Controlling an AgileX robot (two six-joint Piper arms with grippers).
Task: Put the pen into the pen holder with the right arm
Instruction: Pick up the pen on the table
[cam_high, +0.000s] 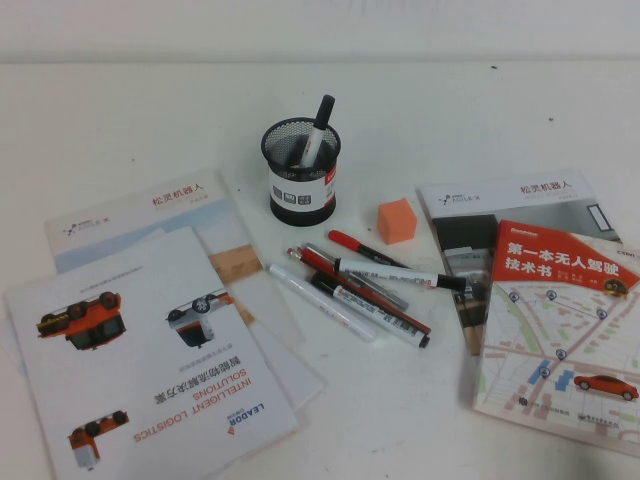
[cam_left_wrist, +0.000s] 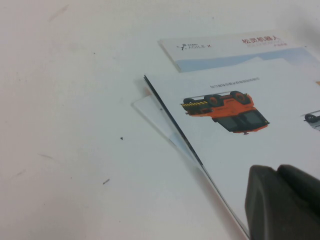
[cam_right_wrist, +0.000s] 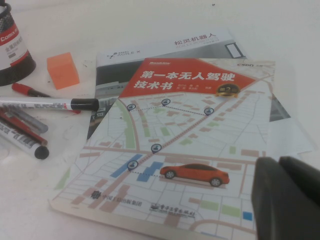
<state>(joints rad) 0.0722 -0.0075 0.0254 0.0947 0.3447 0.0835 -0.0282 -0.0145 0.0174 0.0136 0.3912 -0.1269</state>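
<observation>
Right gripper (cam_right_wrist: 287, 200), fingers closed, and left gripper (cam_left_wrist: 282, 202), finger state unclear, sit far from pen holder (cam_high: 303, 172). The white pen (cam_high: 320, 301) lies against other pens (cam_high: 375, 285); a grab may snag them.

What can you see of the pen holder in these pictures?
The pen holder is a small black wire-mesh cylinder with a white label band around its lower half. It stands upright on the white table, behind the loose pens. One marker with a black cap leans inside it, sticking out above the rim.
</observation>
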